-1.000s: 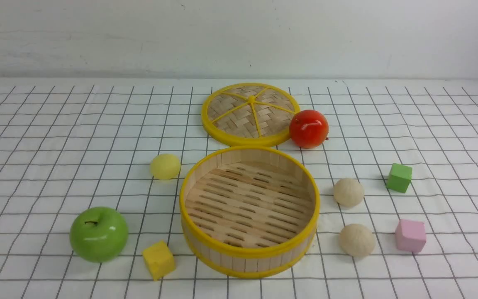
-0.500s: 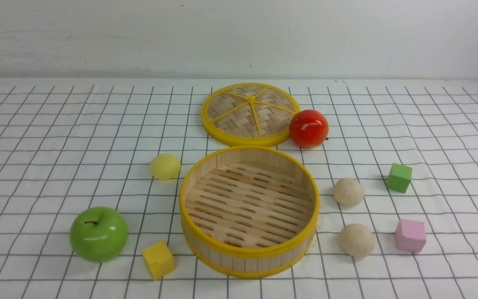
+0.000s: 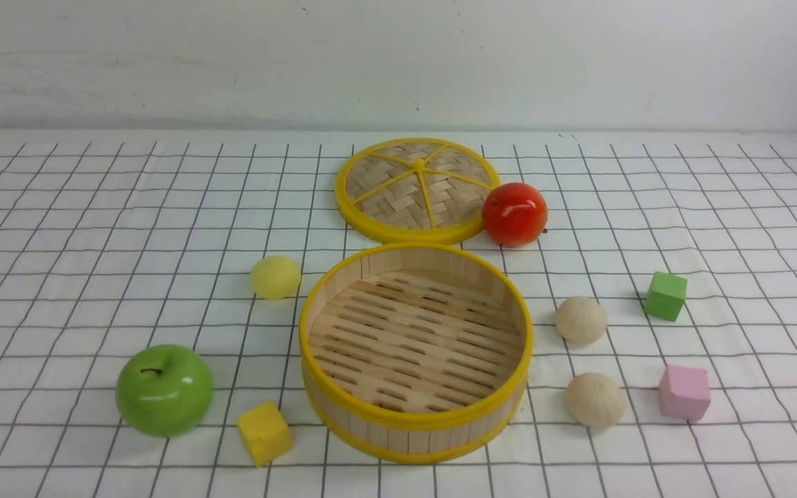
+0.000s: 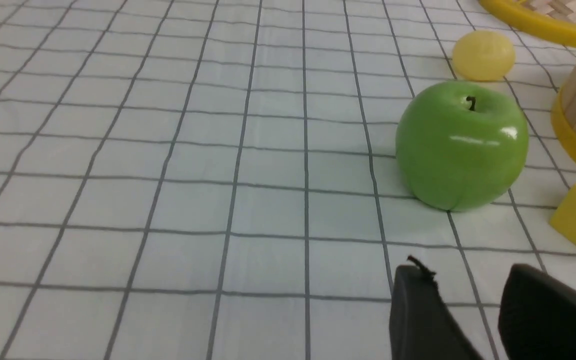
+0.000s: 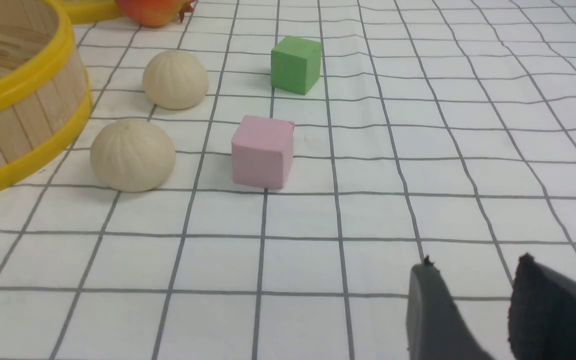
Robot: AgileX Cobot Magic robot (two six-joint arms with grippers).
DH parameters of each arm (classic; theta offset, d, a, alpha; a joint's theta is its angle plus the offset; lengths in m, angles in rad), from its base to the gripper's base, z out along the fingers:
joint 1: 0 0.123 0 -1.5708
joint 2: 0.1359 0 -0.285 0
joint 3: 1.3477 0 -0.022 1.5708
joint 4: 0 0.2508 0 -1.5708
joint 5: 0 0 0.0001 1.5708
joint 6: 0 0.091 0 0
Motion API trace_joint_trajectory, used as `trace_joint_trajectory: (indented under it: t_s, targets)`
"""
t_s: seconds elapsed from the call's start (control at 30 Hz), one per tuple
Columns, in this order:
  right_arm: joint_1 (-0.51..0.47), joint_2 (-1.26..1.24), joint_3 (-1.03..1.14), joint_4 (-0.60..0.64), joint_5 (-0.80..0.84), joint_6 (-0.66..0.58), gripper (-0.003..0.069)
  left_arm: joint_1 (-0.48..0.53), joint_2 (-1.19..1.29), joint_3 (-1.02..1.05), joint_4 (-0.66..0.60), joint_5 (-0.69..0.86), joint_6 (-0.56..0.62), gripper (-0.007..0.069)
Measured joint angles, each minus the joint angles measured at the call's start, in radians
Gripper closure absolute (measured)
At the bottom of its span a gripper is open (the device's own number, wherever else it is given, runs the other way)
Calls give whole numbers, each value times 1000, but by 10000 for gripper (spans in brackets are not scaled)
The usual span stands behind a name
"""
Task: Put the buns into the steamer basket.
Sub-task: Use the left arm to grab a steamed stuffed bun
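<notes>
The basket (image 3: 412, 434) was seen empty on the desk (image 3: 94, 242), with nothing yet placed inside it. The yellow bun (image 3: 275, 277) lay just left of the basket, on the left arm's side; from the left jaws it was seen beyond the apple (image 4: 460, 145), which stood partly in the line of approach. The cream buns (image 3: 580, 319) (image 3: 594, 399) lay right of the basket, one behind the other, on the right arm's side, the nearer one beside the pink block (image 5: 263, 150). Being round, they offered no long axis to be matched. Both the left jaws and the right jaws were seen apart, with nothing between them
</notes>
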Motion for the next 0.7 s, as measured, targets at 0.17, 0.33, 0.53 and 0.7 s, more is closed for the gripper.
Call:
trace_joint_trajectory:
  t_s: [0.17, 0.33, 0.53, 0.7]
  targets:
    - [0, 0, 0, 0, 0, 0, 419, 0, 0, 1, -43, -164, -74, 386]
    - [0, 0, 0, 0, 0, 0, 419, 0, 0, 1, -108, -281, -179, 386]
    - [0, 0, 0, 0, 0, 0, 419, 0, 0, 1, -120, -431, -197, 386]
    - [0, 0, 0, 0, 0, 0, 419, 0, 0, -88, -150, -472, -200, 386]
